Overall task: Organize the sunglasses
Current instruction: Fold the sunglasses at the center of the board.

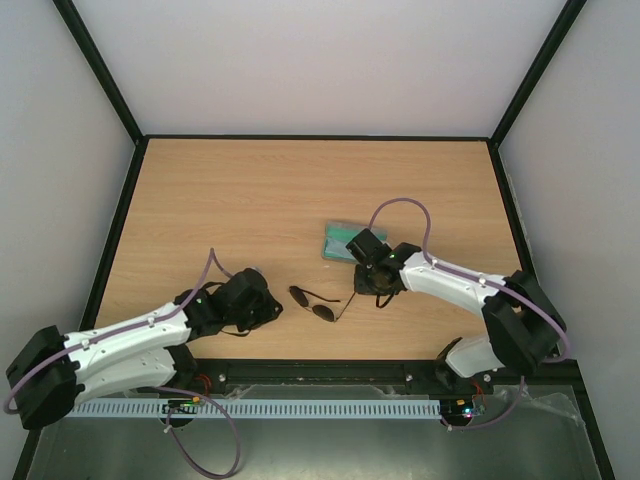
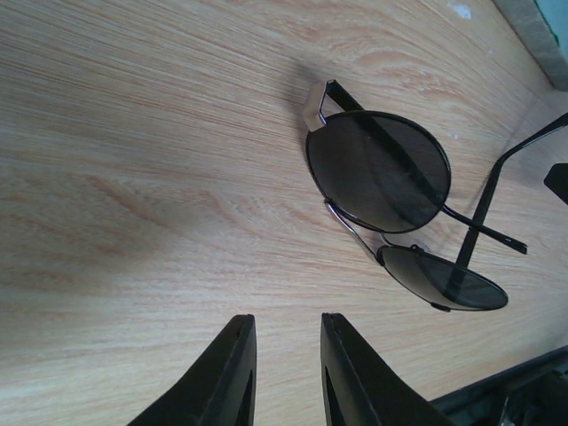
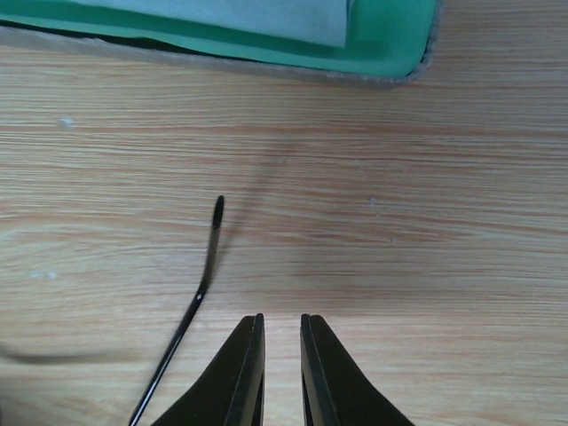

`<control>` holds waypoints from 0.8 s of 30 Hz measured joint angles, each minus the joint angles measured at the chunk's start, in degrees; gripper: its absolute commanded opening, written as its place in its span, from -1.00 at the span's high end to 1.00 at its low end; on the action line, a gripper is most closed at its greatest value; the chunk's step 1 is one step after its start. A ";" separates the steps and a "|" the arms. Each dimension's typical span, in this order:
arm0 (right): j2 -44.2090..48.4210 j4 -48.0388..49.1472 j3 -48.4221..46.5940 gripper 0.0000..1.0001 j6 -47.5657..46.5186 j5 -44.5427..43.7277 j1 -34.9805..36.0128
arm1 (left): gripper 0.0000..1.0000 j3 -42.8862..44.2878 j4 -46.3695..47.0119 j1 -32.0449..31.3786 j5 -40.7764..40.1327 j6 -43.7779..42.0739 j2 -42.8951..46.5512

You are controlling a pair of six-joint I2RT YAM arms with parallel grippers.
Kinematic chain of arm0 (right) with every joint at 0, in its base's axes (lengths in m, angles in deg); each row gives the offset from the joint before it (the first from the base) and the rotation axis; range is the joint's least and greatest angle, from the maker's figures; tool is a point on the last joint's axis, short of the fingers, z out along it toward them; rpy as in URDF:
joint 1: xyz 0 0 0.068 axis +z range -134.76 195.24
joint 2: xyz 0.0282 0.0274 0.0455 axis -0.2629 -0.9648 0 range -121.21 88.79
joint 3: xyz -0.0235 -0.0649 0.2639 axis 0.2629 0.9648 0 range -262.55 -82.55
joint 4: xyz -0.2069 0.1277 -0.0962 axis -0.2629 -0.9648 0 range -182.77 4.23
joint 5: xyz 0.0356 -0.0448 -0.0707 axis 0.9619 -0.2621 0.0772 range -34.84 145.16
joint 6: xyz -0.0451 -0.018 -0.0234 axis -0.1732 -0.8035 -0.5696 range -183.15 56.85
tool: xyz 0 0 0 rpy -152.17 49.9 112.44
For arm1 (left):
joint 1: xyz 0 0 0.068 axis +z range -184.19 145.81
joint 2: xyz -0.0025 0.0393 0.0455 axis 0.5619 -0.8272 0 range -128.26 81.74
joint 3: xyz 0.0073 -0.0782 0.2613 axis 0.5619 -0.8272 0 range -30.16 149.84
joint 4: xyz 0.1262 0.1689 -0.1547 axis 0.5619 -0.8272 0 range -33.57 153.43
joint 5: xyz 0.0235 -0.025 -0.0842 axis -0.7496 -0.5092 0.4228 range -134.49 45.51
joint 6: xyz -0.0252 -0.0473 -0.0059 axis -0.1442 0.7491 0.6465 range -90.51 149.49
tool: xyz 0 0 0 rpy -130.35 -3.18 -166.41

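Observation:
The sunglasses point(image 1: 312, 302) lie on the wooden table near the front edge, between the two grippers, with two dark round lenses and thin wire arms. In the left wrist view the sunglasses point(image 2: 377, 169) lie with their lenses tilted up, ahead and to the right of my left gripper point(image 2: 288, 318), which is open and empty just above the table. My left gripper point(image 1: 276, 308) sits just left of them. My right gripper point(image 1: 372, 278) is empty, its jaws a narrow gap apart point(image 3: 282, 317). One sunglasses arm point(image 3: 211, 244) lies to its left.
A grey case with a green inside point(image 1: 338, 240) lies open beyond the right gripper, with a light blue cloth point(image 3: 222, 13) in it. The case rim point(image 3: 390, 75) is ahead of the right fingers. A black rail point(image 1: 320, 372) runs along the table's front edge.

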 measured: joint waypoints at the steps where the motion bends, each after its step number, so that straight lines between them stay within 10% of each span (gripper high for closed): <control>1: -0.87 -0.02 -0.02 0.75 -0.02 -0.22 0.00 | 0.55 -0.02 0.70 0.00 0.07 -0.04 -1.05; 24: -10.80 2.67 -5.86 0.76 -0.85 0.61 0.39 | 0.64 3.80 14.32 1.79 1.88 -5.22 -22.73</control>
